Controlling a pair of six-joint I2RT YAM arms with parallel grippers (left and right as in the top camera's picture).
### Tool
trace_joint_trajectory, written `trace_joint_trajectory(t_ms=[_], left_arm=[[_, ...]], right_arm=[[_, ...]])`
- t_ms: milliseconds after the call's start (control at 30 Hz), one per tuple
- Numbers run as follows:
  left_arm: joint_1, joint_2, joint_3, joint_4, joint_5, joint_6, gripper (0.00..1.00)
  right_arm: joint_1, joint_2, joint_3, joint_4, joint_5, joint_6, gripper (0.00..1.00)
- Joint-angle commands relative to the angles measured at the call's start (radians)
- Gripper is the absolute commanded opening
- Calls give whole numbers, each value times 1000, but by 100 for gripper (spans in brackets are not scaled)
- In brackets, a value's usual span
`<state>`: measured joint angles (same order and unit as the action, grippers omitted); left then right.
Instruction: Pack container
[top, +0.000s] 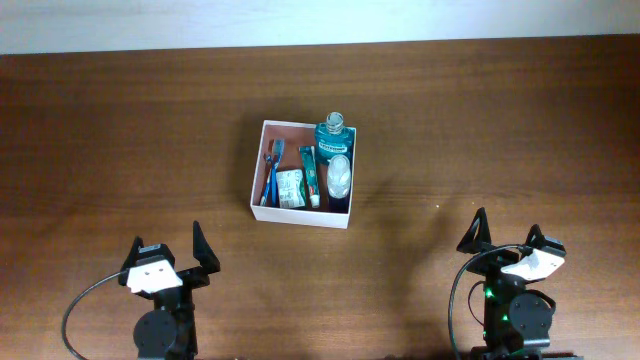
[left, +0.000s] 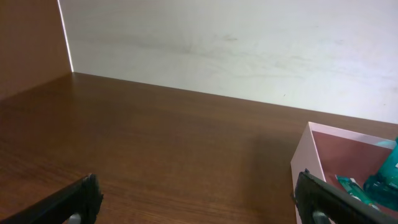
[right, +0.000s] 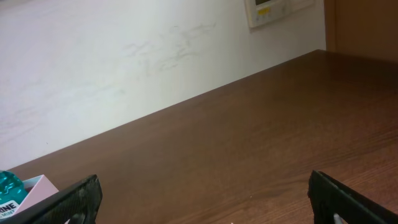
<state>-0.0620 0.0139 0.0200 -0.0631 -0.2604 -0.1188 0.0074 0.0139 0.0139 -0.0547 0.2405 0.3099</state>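
The container (top: 259, 165), a shallow square box with white walls and a pinkish-brown inside, sits mid-table. In it lie a teal mouthwash bottle (top: 333, 135), a clear oval item (top: 342, 175), a small green tube (top: 310, 170), a white packet (top: 290, 188) and blue toothbrushes (top: 271, 172). My left gripper (top: 168, 248) is open and empty near the front edge, left of the box. My right gripper (top: 505, 236) is open and empty at the front right. The box corner (left: 311, 155) shows in the left wrist view, and the bottle (right: 9, 190) shows at the left edge of the right wrist view.
The brown wooden table (top: 120, 150) runs back to a white wall (left: 236, 43). A wall panel (right: 273, 9) hangs high on that wall at the far right.
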Motion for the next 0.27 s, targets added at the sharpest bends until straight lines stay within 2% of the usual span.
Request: trace_joint_trajectory(t_ms=[0,233], left_arm=[[6,-8,-10,3,13,19,99],[6,-8,-10,3,13,19,99]], right_arm=[[6,-11,-8,-3,-9,-7,99],[6,-11,-8,-3,-9,-7,99]])
